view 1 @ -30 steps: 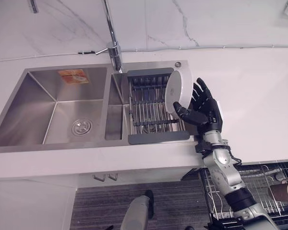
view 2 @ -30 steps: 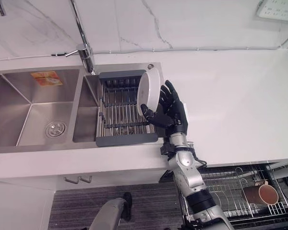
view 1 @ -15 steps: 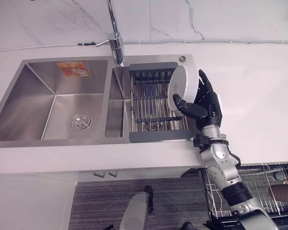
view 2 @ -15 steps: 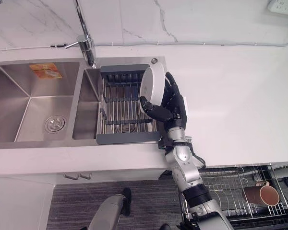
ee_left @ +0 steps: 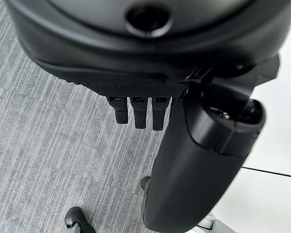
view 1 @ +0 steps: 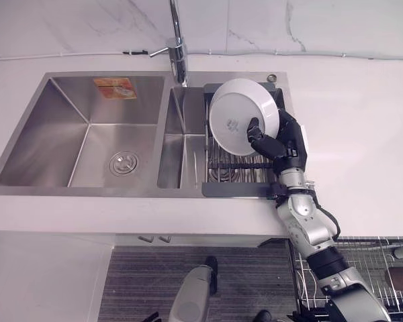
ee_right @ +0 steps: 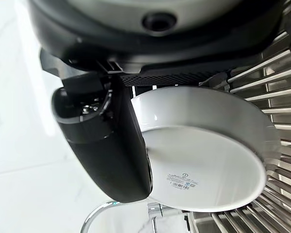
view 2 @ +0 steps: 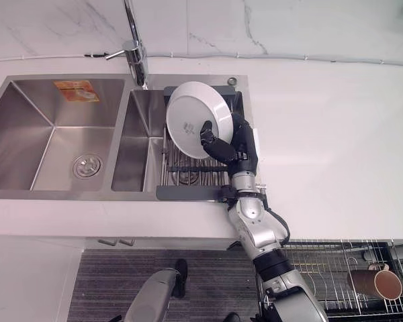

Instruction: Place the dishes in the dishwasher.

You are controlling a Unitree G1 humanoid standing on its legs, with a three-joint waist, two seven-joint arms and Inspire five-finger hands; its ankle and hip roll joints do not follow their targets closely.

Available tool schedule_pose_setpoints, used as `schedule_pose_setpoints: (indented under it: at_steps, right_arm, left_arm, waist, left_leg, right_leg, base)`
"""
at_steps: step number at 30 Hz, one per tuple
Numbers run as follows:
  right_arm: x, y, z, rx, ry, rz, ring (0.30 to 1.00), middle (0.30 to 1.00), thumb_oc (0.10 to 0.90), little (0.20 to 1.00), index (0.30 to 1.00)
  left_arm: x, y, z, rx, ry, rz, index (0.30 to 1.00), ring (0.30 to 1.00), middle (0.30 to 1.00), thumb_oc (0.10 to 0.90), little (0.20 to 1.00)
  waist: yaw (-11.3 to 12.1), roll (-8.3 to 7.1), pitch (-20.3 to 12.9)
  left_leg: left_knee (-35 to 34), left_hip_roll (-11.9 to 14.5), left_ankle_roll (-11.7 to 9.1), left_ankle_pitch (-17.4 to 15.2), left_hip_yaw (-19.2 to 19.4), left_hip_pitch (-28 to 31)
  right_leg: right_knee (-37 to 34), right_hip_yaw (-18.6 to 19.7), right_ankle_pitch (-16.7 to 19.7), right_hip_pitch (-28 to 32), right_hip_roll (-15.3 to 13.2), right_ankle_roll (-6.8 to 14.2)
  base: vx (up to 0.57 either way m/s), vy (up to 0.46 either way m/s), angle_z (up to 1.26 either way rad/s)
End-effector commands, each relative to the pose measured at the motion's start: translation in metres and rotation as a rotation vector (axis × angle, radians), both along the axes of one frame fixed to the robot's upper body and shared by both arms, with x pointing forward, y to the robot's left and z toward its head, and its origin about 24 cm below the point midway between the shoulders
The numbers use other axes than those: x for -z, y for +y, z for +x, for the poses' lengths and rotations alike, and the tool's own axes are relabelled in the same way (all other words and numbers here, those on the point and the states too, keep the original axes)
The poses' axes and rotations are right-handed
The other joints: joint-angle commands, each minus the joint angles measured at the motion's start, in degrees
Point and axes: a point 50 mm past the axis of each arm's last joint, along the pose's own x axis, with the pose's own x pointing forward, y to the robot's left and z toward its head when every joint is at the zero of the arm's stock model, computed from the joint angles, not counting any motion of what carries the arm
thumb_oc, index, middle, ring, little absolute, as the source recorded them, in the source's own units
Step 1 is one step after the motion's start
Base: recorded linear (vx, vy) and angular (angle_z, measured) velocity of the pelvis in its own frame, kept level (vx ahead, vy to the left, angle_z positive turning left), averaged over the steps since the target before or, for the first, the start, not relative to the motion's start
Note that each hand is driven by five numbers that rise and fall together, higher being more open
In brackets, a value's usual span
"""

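the round white ceramic plate [view 1: 242,115] is clamped in the dark right hand [view 1: 284,142], thumb pressed on its underside and the fingers behind the rim on the right. it is held tilted, its underside turned toward the camera, still resting in the dark-framed metal drying rack [view 1: 234,171] that sits in the right part of the stainless steel double sink [view 1: 87,137]. the right wrist view shows the same grip, thumb lying across the plate's base with the rack bars beyond.

the relation that counts: the plate lies to the left and far side of the hand, while the wire dishwasher basket [view 2: 336,268] sits low at the near right, below the edge of the white desk [view 1: 349,134] and well apart from the plate. so the carry, as i judge it, must swing right and toward the near side, then down past the desk edge. a brown mug [view 2: 379,284] already lies in that basket.

the left hand [ee_left: 136,109] hangs over grey striped floor [ee_left: 48,160], fingers relaxed and holding nothing, far from the work; the right hand is plainly the nearer one.
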Motion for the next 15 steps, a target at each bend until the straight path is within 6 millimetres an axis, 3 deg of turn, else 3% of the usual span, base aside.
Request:
schedule_pose_setpoints:
  at_steps: [1,4,11,15]
  right_arm:
    - [-0.056,-0.005,-0.007,0.046,-0.312,0.033,0.300,0.300,0.400,0.300,0.300]
    - [-0.064,-0.008,-0.013,0.068,-0.381,0.052,0.300,0.300,0.400,0.300,0.300]
    - [-0.111,-0.001,-0.045,-0.032,-0.708,0.134,0.300,0.300,0.400,0.300,0.300]
    - [-0.126,-0.003,-0.058,-0.038,-0.800,0.170,0.300,0.300,0.400,0.300,0.300]
  left_arm:
    - [0.000,0.008,-0.022,0.078,0.060,0.041,0.900,0.900,0.900,0.800,0.900]
    - [0.000,0.007,-0.022,0.078,0.061,0.040,0.900,0.900,0.900,0.800,0.900]
    - [0.000,0.009,-0.017,0.097,0.058,0.048,0.900,0.900,0.900,0.800,0.900]
    - [0.000,0.010,-0.012,0.123,0.059,0.060,0.900,0.900,0.900,0.800,0.900]
  waist:
    - [0.6,0.80,-2.5]
    - [0.2,0.71,-2.6]
    - [-1.2,-0.08,-3.6]
    - [-2.5,-0.66,-4.4]
  left_leg:
    - [-7.6,2.3,-5.0,2.4,1.5,-1.8]
    - [-7.6,2.6,-4.9,2.2,1.9,-1.5]
    - [-7.6,3.0,-4.5,1.3,2.9,-0.4]
    - [-7.6,3.2,-4.4,0.6,2.9,0.6]
  right_leg:
    - [4.2,0.3,-7.4,3.6,0.6,-1.9]
    - [4.2,0.4,-7.3,3.4,0.5,-1.7]
    - [4.2,1.1,-6.8,2.6,0.5,-1.2]
    - [4.2,2.3,-6.3,1.6,0.6,-1.0]
  base:
    - [0.00,0.000,0.00]
    - [-0.01,-0.007,-0.01]
    - [-0.07,-0.042,-0.11]
    - [-0.06,-0.054,-0.19]
